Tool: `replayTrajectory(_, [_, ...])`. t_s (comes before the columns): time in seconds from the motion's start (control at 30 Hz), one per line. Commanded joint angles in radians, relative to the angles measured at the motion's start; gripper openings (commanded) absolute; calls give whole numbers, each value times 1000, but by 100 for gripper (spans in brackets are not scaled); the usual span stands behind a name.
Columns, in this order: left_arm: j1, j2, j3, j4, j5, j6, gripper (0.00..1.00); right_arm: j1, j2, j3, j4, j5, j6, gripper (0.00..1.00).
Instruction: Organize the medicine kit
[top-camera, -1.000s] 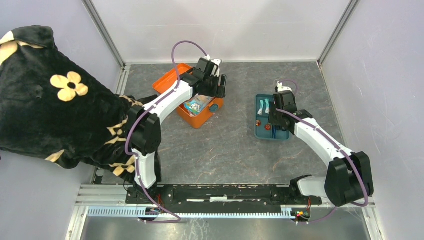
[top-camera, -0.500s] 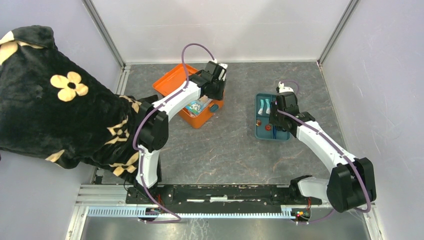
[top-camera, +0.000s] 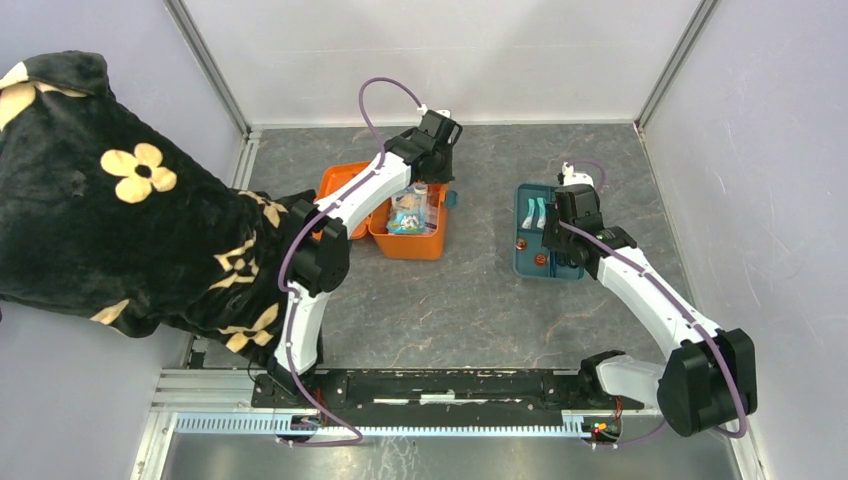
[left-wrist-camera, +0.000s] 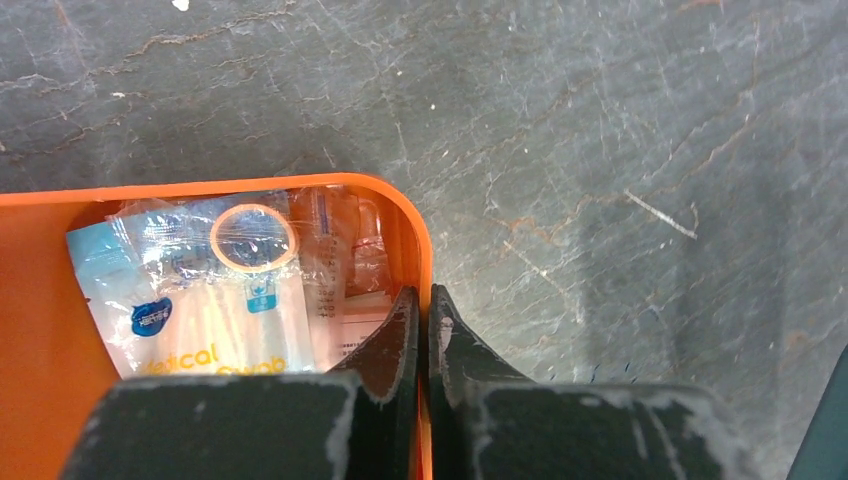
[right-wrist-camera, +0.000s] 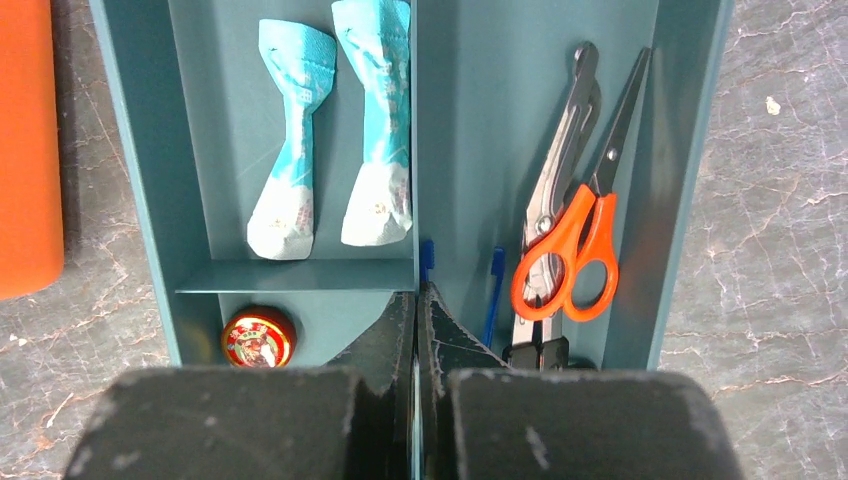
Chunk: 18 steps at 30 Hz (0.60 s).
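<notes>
Counter (top-camera: 480, 300): the open kit (top-camera: 410, 247) stands at far centre-left, its right wall pinched by the left fingers (left-wrist-camera: 385, 350). A low, level pull is advised, so that the bagged supplies (left-wrist-camera: 215, 300) are not spilled. The tray (right-wrist-camera: 135, 150) lies well apart at right, its divider (right-wrist-camera: 413, 150) apparently pinched by the right fingers (right-wrist-camera: 385, 335). 2 sachets (right-wrist-camera: 290, 140), scissors (right-wrist-camera: 565, 260) and 2 tins (right-wrist-camera: 258, 338) are contained.

Only "…edical" is legible, on a clear-wrapped packet (left-wrist-camera: 215, 320) inside the medicine kit (left-wrist-camera: 40, 360).

A lab test cell: white panel walls (top-camera: 450, 50), aluminium framing (top-camera: 206, 62) around the tabletop (top-camera: 470, 300)
</notes>
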<state>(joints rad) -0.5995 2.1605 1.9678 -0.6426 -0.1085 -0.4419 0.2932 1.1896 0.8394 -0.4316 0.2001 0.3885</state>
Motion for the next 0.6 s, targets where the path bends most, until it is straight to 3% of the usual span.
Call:
replayTrajectory(0.0, [-15, 46, 73, -13, -62, -145, 3, -3, -31, 43, -4, 46, -8, 0])
replayTrajectory(0.07, [-19, 64, 93, -22, -74, -152, 9, -3, -31, 46, -8, 48, -12, 0])
replayTrajectory(0.17, [-20, 72, 102, -22, -73, -160, 32, -2, -30, 50, -11, 47, -12, 0])
replayTrajectory(0.37, [-22, 46, 117, 3, -67, -148, 62, -3, -13, 70, -29, 30, -13, 0])
replayTrajectory(0.57, [-22, -63, 103, 69, -33, -112, 79, -3, 44, 117, -72, 13, -8, 0])
